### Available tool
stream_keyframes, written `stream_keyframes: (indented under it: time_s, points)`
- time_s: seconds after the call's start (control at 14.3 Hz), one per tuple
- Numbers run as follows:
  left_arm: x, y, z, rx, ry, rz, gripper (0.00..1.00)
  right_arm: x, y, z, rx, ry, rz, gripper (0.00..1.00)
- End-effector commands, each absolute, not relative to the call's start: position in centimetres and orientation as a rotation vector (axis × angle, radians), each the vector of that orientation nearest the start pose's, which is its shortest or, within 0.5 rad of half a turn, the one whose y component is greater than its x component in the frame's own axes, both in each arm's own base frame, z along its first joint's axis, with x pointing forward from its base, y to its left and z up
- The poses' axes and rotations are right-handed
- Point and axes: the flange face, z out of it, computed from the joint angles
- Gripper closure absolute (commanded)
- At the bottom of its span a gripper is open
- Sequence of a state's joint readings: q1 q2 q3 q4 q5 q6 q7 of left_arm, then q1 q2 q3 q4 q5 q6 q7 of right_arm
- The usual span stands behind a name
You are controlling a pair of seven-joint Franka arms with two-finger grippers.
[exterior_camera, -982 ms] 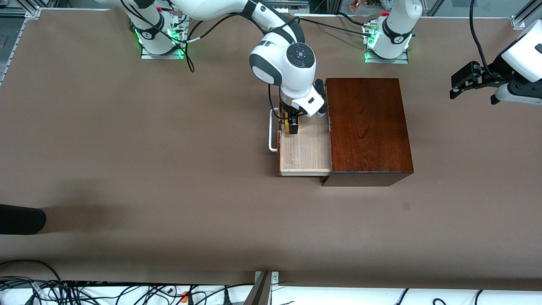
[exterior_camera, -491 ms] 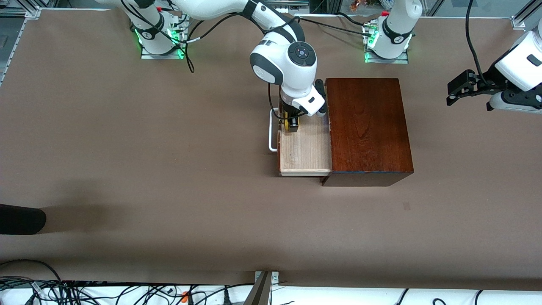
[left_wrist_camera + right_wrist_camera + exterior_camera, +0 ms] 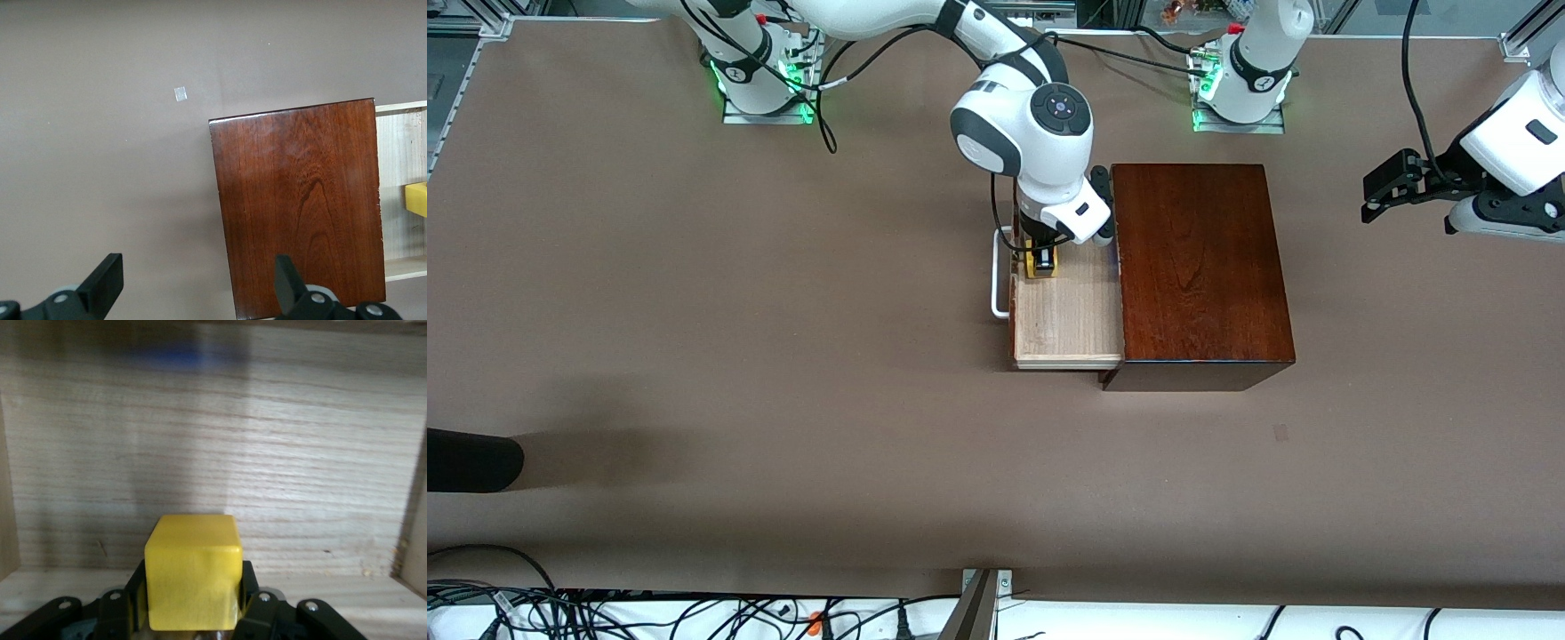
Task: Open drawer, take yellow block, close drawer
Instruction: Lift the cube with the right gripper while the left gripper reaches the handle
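The drawer (image 3: 1069, 320) stands pulled out of the dark red-brown wooden box (image 3: 1199, 267), toward the right arm's end of the table. Its pale floor shows and its white handle (image 3: 998, 277) is in front. My right gripper (image 3: 1041, 260) reaches down into the part of the drawer farthest from the front camera, shut on the yellow block (image 3: 1041, 265). In the right wrist view the yellow block (image 3: 193, 570) sits between the black fingers (image 3: 248, 581) over the drawer floor (image 3: 300, 453). My left gripper (image 3: 1371, 200) hangs open over bare table at the left arm's end. The left wrist view shows the left gripper (image 3: 197, 270), the box (image 3: 300, 200) and the yellow block (image 3: 417, 199).
A black object (image 3: 471, 460) lies at the table's edge at the right arm's end. A small pale mark (image 3: 1280, 433) is on the table, nearer the front camera than the box. Cables (image 3: 605, 613) run along the front edge.
The right gripper's fingers have shut on the yellow block inside the drawer. The left arm has shifted slightly downward.
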State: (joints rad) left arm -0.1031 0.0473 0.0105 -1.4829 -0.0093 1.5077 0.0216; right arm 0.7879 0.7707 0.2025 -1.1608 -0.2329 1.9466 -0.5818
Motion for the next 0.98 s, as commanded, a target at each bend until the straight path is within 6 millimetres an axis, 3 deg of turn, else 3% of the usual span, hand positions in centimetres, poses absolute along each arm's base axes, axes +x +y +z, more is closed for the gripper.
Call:
stream_keyframes:
  time_s: [0.0, 0.14, 0.42, 0.49, 0.63, 0.77, 0.84, 0.91]
  points:
    - [55.7, -5.3, 63.1, -3.127, 0.199, 0.031, 0.00, 47.8, 59.0, 41.0, 2.212, 2.154, 0.080, 1.00]
    - [55.8, -5.3, 62.9, -3.131, 0.195, 0.036, 0.00, 49.7, 56.4, 45.1, 2.256, 2.145, 0.115, 1.00]
    - [56.8, -6.6, 63.2, -3.132, 0.214, 0.014, 0.00, 53.5, 50.1, 50.7, 2.365, 2.087, 0.141, 1.00]
    - [56.8, -7.4, 63.2, -3.137, 0.232, 0.015, 0.00, 54.9, 47.4, 52.3, 2.406, 2.040, 0.133, 1.00]
    - [56.6, -8.9, 63.1, -3.139, 0.275, 0.018, 0.00, 58.1, 41.7, 53.3, 2.531, 1.936, 0.079, 1.00]
    - [56.4, -12.7, 62.1, -3.125, 0.385, 0.044, 0.00, 62.1, 34.9, 53.5, 2.690, 1.797, 0.066, 1.00]
    - [56.2, -15.0, 61.5, -3.116, 0.449, 0.061, 0.00, 63.6, 31.0, 55.1, 2.745, 1.716, 0.113, 1.00]
    - [55.8, -17.2, 61.0, -3.108, 0.520, 0.075, 0.00, 64.5, 27.9, 55.0, 2.783, 1.645, 0.101, 1.00]
